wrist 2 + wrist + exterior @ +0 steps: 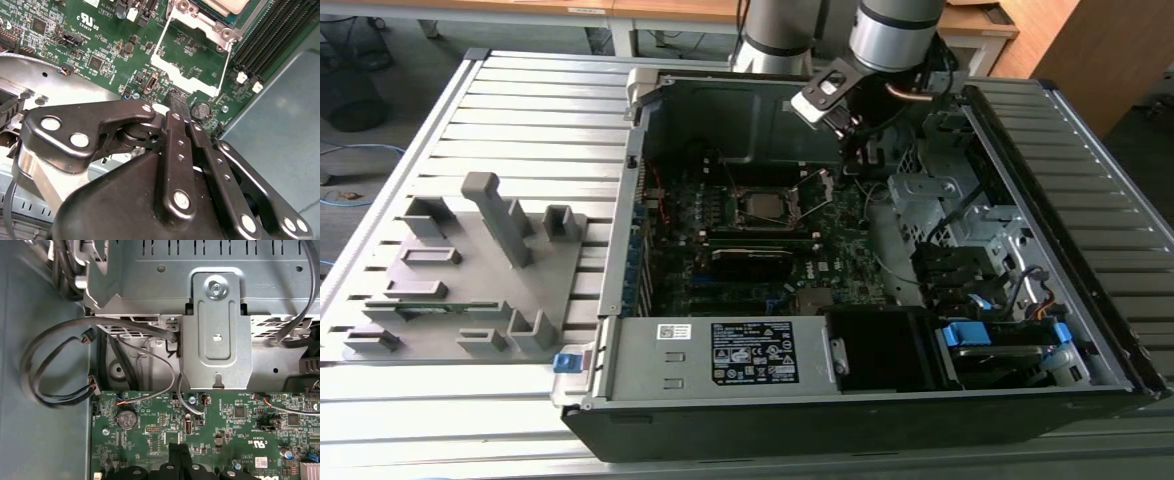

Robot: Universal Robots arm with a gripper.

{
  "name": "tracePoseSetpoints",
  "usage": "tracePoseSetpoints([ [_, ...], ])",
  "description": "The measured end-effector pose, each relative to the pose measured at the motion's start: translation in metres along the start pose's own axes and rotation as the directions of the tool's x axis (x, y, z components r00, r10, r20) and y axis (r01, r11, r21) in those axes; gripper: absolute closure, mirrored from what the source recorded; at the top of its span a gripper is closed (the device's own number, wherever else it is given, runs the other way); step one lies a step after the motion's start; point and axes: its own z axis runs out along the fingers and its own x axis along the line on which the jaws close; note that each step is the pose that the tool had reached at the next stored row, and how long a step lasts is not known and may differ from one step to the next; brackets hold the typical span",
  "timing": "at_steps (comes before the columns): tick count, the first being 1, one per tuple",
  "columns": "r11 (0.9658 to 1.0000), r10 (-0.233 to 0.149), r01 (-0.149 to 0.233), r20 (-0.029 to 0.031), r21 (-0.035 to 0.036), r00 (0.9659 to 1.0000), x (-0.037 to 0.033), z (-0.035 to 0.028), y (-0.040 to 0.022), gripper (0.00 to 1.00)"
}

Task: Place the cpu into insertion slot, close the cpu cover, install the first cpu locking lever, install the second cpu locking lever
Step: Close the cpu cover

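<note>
The cpu [762,206] lies with its silver top up in the insertion slot [736,212] on the green board; a corner of the cpu [227,5] also shows in the second wrist view. The cpu cover [182,77], a thin silver frame, stands swung open off the socket toward my gripper, with green board showing through its cut-out. Thin wire levers [228,65] run along its sides. My gripper [179,102] is shut with nothing between its fingers, its tips just short of the cover's free edge. In the exterior view the gripper [851,160] hangs inside the case, on the exterior view's right of the socket.
The open computer case [720,352] lies on a slatted table. A drive cage [947,215] and cables [55,365] are close to the gripper. A metal bracket [215,335], a coin battery [126,418] and memory slots [270,35] border the area. A grey fixture block [467,270] stands outside.
</note>
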Motion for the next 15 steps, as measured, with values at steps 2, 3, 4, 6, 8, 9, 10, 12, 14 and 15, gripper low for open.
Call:
tracePoseSetpoints([
  [2, 1.0, 0.0, 0.0, 0.0034, 0.0007, 1.0, 0.0, 0.0028, 0.0002, 0.89],
  [3, 1.0, 0.0, 0.0, 0.0047, 0.001, 1.0, 0.0, 0.0043, 0.0002, 0.89],
  [4, 1.0, 0.0, 0.0, 0.0059, 0.0014, 1.0, 0.0, 0.006, 0.0003, 0.89],
  [6, 1.0, 0.0, 0.0, 0.008, 0.0021, 1.0, 0.0, 0.0081, 0.0002, 0.89],
  [8, 1.0, 0.0, 0.0, 0.0082, 0.0021, 1.0, 0.0, 0.0082, 0.0002, 0.89],
  [9, 1.0, 0.0, 0.0, 0.0083, 0.0021, 1.0, 0.0, 0.0082, 0.0002, 0.89],
  [10, 1.0, 0.0, 0.0, 0.0082, 0.0021, 1.0, 0.0, 0.0082, 0.0002, 0.89],
  [12, 1.0, 0.0, 0.0, 0.008, 0.0021, 1.0, 0.0, 0.0083, 0.0002, 0.89],
  [14, 1.0, 0.0, 0.0, 0.0078, 0.0021, 1.0, 0.0, 0.0085, -0.0008, 0.89],
  [15, 1.0, 0.0, 0.0, 0.0077, 0.002, 1.0, 0.0, 0.0086, -0.0021, 0.89],
])
